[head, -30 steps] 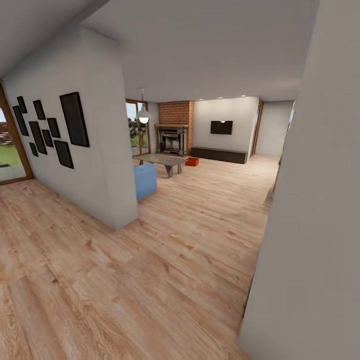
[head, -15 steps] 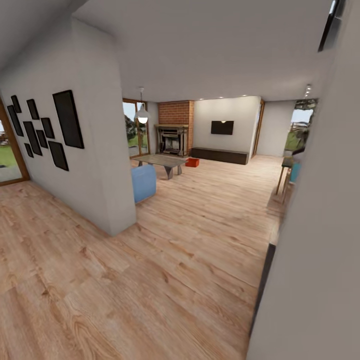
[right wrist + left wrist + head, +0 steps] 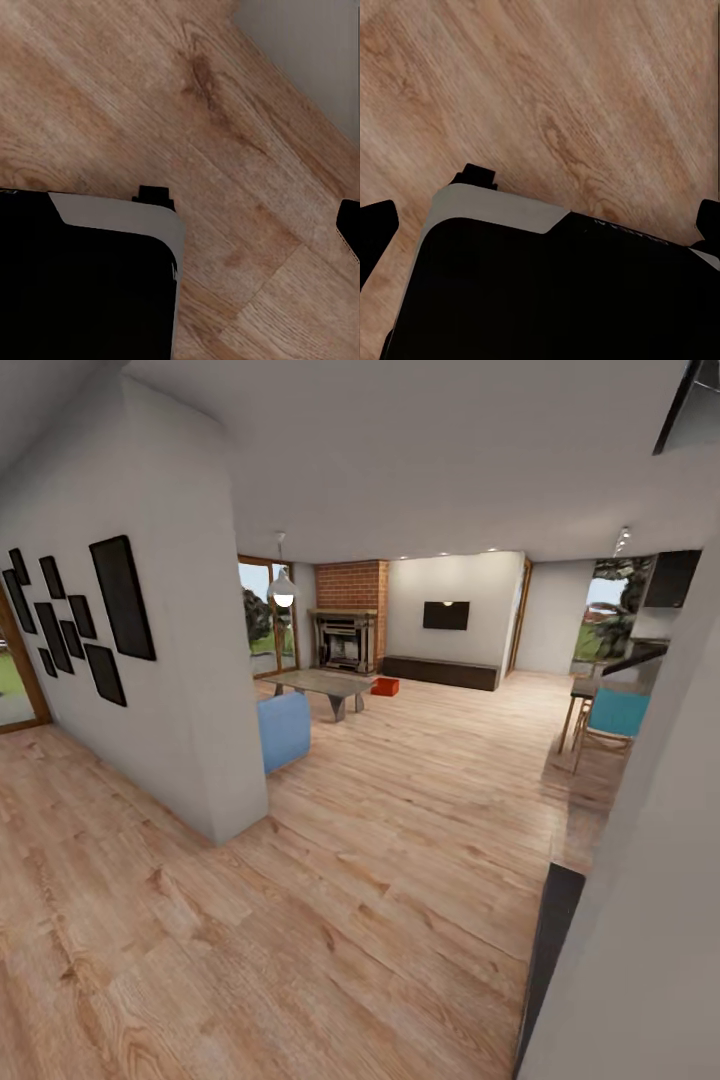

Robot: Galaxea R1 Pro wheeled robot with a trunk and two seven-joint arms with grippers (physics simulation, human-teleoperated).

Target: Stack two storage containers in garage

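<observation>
A wide run of light wood plank floor stretches from the near foreground to the far wall of the living room, open down its middle. On the left a plain white partition wall juts toward the passage and ends in a sharp vertical corner; a cluster of flat black rectangular frames hangs on its face. On the right a smooth grey wall crowds the near edge, with a dark vertical strip along its corner. At the far end stand a red brick fireplace, a wall TV and a long dark low cabinet. A blue sofa peeks from behind the partition, with a low table beyond it. One small orange-red storage container sits on the planks just right of the table, far off. Both wrist views show grained planks and the robot's black, white-edged base. The left gripper's dark fingertips sit at opposite picture edges, spread wide; the right gripper's spread cannot be told.
</observation>
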